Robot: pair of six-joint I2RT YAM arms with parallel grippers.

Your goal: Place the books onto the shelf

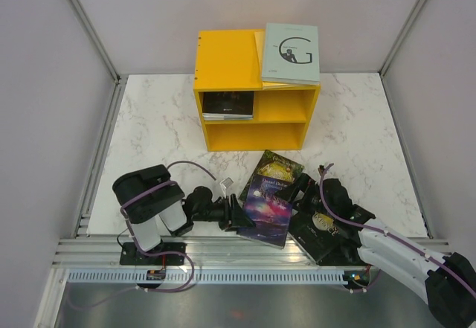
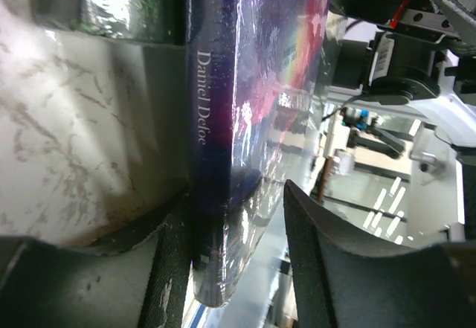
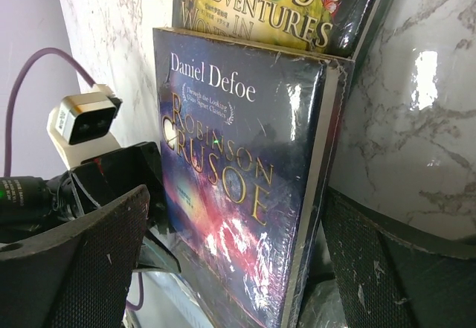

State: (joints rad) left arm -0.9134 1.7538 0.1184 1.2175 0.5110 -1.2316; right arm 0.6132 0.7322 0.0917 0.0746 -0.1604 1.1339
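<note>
A galaxy-cover book (image 1: 266,207), "Robinson Crusoe", lies tilted on the table's near part, overlapping a yellow-green "Alice" book (image 1: 277,167). My left gripper (image 1: 236,213) is open around its spine (image 2: 210,157); the left finger (image 2: 169,268) touches the spine and the right finger (image 2: 327,268) stands apart. My right gripper (image 1: 301,196) is wide open at the book's right side, its fingers (image 3: 97,268) straddling the cover (image 3: 230,187) without pressing it. The yellow shelf (image 1: 223,60) stands at the back, with a grey "G" book (image 1: 291,53) on top and a dark book (image 1: 229,105) in the upper compartment.
Another dark book (image 1: 321,229) lies under my right arm near the front edge. The shelf's lower compartment (image 1: 254,134) holds nothing. Grey walls close in the marble table (image 1: 156,127) on three sides; a metal rail (image 1: 223,257) runs along the near edge.
</note>
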